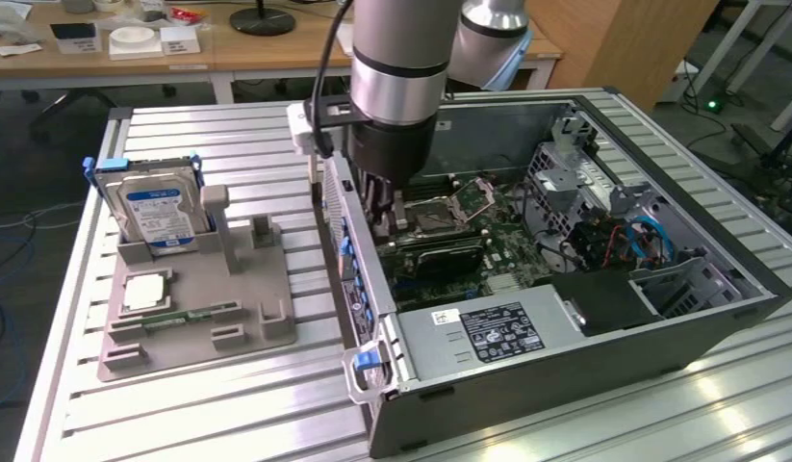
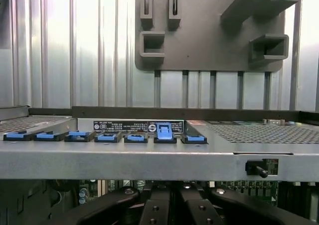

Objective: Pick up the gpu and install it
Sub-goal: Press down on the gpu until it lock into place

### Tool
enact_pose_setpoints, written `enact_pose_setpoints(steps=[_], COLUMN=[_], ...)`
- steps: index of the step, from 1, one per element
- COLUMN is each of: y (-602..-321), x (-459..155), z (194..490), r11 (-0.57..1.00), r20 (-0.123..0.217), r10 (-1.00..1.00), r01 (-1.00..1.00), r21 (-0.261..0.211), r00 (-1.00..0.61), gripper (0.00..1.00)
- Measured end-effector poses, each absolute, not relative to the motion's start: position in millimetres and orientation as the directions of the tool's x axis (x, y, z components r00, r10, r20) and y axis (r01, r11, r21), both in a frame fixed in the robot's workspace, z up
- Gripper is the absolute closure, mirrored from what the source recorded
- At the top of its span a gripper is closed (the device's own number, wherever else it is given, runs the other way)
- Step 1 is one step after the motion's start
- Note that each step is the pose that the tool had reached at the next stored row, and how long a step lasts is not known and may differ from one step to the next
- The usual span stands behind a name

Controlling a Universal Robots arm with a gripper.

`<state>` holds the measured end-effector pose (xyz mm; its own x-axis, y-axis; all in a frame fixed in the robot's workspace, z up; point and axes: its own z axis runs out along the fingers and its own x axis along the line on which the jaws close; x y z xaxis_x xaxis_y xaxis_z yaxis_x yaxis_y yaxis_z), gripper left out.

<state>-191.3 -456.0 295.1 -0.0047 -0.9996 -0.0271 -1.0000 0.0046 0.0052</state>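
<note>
**benchbot_fan:** Two views to go on, exterior first. The arm reaches down into the open computer case at the centre of the frame. The gripper sits low over the motherboard, right by the case's rear wall. We read the dark slab with a green edge just under it as the gpu, down at slot level. Off at the exterior view's left, the grey holder has the hard drive and the RAM strip in it.

**slotted_table:** Agreed. Is it clamped or let go, though?

**benchbot_fan:** We can't tell from that angle.

**slotted_table:** Wrist view then. The gripper hangs just inside the case. The row of blue latches runs along the rear wall in front of it, with one latch standing taller than the others. Past that we see the ribbed table and the grey holder. We can't tell the grip from here either, and we can't make out the card itself.

**benchbot_fan:** Our take on seating it well is to keep the card square to the slot and its bracket end lined up with the rear opening. Push straight down, no rocking. A tilted card would likely catch on the rear wall or only half seat.
</note>
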Motion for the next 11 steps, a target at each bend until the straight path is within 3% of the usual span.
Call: enact_pose_setpoints(steps=[11], y=[-455.9], x=[-181.6], z=[292.0], r11=[0.005], r20=[-0.027], r10=[-1.0], r01=[-1.0], r21=[0.005], r00=[-0.005], gripper=[0.89])
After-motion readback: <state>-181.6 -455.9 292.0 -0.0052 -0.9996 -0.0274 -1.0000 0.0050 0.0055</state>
